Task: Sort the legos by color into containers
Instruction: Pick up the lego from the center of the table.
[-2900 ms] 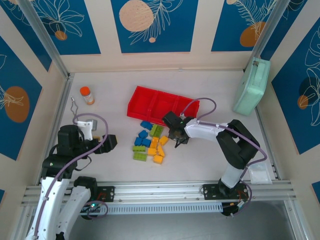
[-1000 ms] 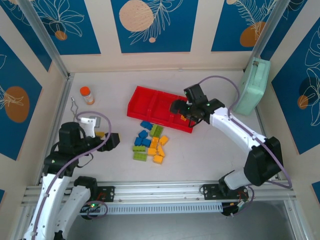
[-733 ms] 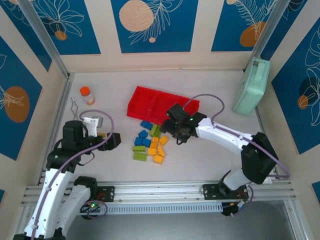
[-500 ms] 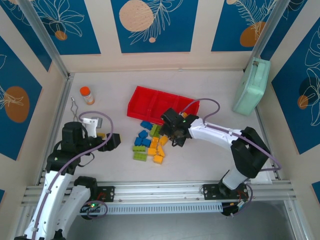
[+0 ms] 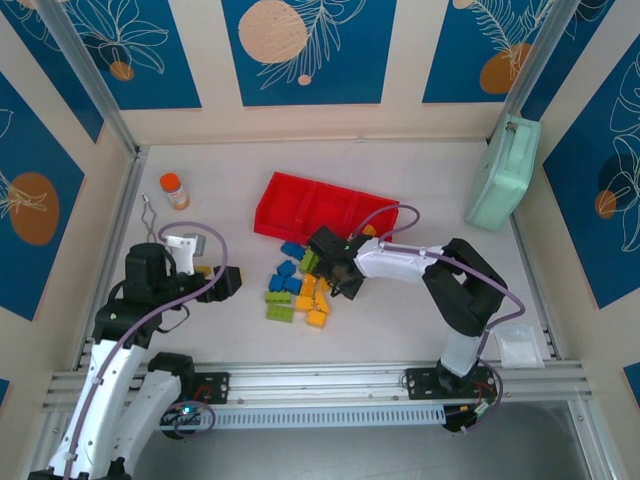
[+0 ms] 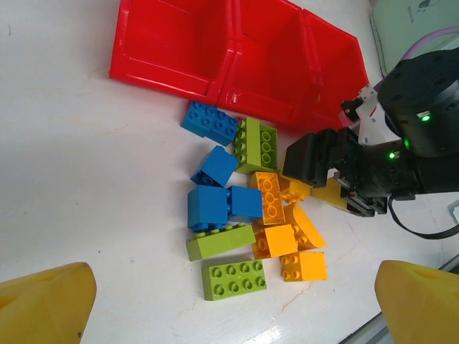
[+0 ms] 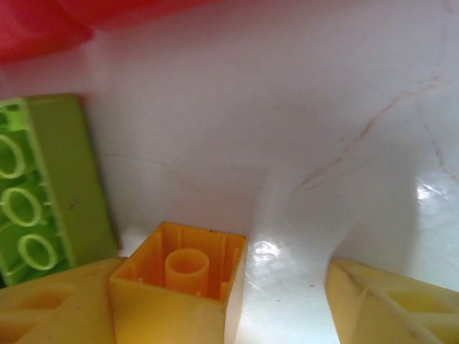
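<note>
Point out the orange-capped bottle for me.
In the top view, the orange-capped bottle stands at the far left of the table, well left of the red tray and apart from the lego pile.

1. Blue bricks [image 6: 209,122]: four, loose on the table in the left wrist view.
2. Green bricks [image 6: 233,279]: three, in the same pile.
3. Orange bricks [image 6: 271,197]: at least five can be counted. The right gripper [image 5: 326,272] covers part of the pile, so the exact number cannot be told.
4. Bricks of all colours together: at least twelve.
5. Red tray [image 5: 268,212]: one, divided into three compartments.
6. Bottle [image 5: 174,190] with an orange cap: one.
7. Mint case [image 5: 503,172]: one.
8. Grippers: two, counting the left gripper [image 5: 226,282], each with two fingers.
</note>
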Tool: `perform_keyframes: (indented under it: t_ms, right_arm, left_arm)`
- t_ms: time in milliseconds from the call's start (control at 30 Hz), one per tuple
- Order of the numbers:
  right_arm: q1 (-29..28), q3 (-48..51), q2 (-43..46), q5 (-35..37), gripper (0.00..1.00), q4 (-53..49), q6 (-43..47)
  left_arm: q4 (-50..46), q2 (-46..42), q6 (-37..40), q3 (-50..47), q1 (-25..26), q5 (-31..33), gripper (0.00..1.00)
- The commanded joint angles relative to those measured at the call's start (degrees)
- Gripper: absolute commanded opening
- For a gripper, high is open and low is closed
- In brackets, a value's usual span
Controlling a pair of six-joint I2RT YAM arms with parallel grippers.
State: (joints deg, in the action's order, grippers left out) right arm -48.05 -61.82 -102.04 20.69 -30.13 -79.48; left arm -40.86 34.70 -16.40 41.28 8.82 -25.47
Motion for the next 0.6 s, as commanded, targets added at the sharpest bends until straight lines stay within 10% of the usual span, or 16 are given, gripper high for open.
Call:
perform_keyframes:
  t_ms: [0, 567]
  right_arm:
    - [-0.5, -1.2, -1.3, 2.3, 0.69, -1.5, 0.0]
    - [-1.0, -2.6, 9.8, 1.8, 0.25, -1.8, 17.1]
  left_arm:
    - [1.1, -0.2, 0.8, -0.5, 0.5, -0.7, 0.99]
    - [1.4, -0.1, 1.0, -0.6, 0.5, -1.8, 0.99]
